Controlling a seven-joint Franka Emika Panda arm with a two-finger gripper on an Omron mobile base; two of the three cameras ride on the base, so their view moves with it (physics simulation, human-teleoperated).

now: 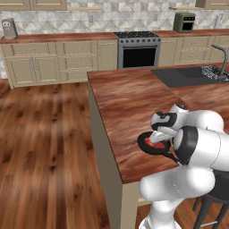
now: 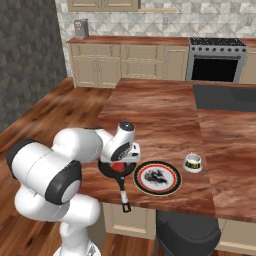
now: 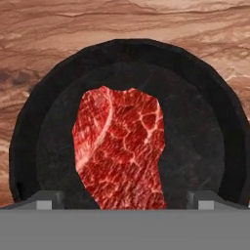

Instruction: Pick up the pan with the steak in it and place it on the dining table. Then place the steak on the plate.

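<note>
A white robot arm reaches over the dining table (image 1: 129, 96), its gripper (image 1: 157, 139) pointing down. Directly beneath the fingers sits the black pan (image 1: 150, 146) near the table's front edge, with the red steak (image 1: 154, 144) inside, just below the fingertips.

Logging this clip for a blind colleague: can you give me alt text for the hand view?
A raw red steak with pale marbling lies in a round black pan, seen from straight above. The pan rests on the glossy reddish-brown dining table, and the claw's two finger tips stand wide apart at the bottom edge.
</note>
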